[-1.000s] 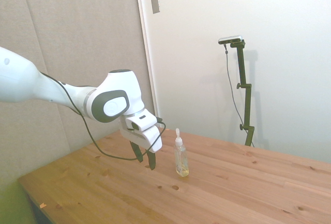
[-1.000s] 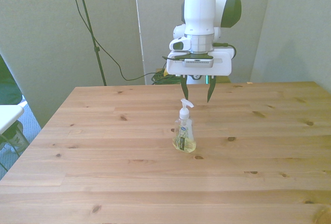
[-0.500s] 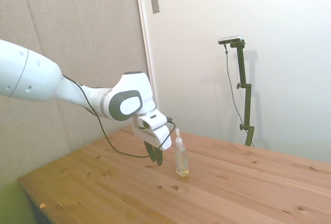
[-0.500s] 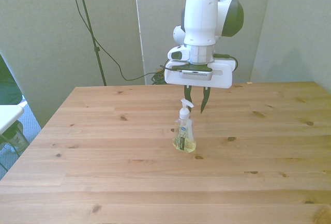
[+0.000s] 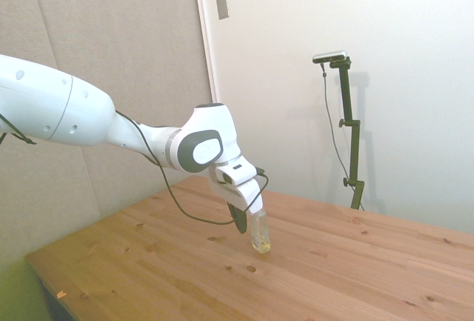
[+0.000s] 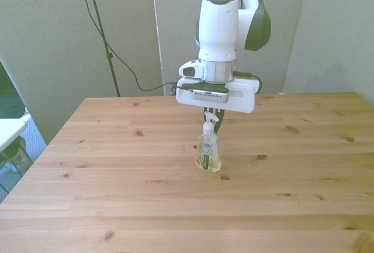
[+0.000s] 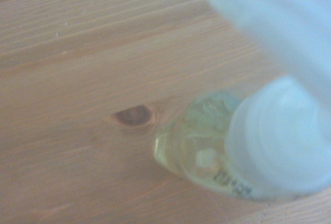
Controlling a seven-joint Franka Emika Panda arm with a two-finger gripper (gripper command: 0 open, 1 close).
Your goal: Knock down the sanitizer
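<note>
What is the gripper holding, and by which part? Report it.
Cannot be told: the gripper sits at the white cap of the sanitizer, which stands upright on the table; a clamp is not visible.

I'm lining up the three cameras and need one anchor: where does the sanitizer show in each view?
Side view: the sanitizer stands upright at table centre, its top hidden by the gripper.
Front view: sanitizer mid-table, directly below the gripper.
Wrist view: sanitizer seen from above, blurred.
Shared landmark: the dark knot in the table beside the bottle's base.

Sanitizer (image 6: 208,152) upright on table (image 6: 117,206), fingers (image 6: 217,123) seemingly behind.
</note>
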